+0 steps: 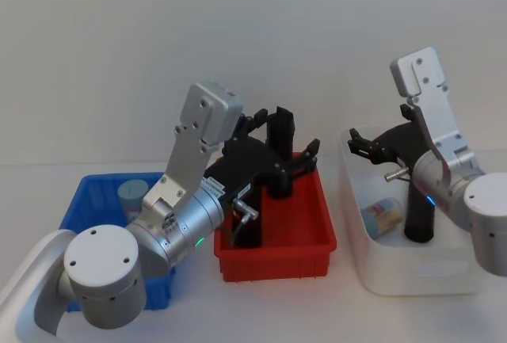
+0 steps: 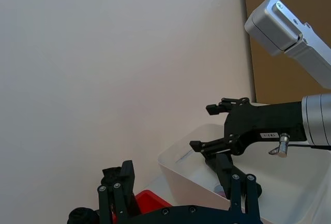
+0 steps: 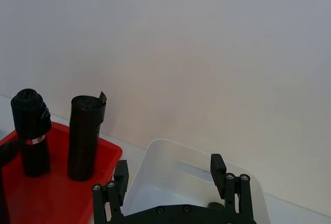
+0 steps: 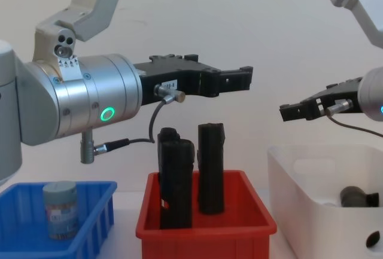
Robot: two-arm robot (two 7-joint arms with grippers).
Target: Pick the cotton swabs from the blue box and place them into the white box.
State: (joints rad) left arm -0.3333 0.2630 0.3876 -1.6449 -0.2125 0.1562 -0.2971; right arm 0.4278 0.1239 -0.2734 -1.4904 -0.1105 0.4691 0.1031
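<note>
seemingly between picks, both empty, spread-fingered grippers, left (image 4: 242, 78) and right (image 1: 360, 143), are held aloft, one clear grey-lidded cotton swab tub (image 4: 60, 209) is left in the low blue plastic bin (image 4: 96, 214), so a descent there is called for.

It looked like a robotics lab or test bench, staged and not lived in. A bare white table (image 1: 158, 81) ran to a plain white wall (image 3: 207, 38), with a brown board (image 2: 289, 69) standing beyond the white box (image 1: 372, 272). Just below the raised left gripper (image 4: 239, 79) sat a red bin (image 4: 206, 226) of black rolls (image 4: 210, 166), the blue box (image 4: 90, 223) beside it: three plain plastic bins in a row.
</note>
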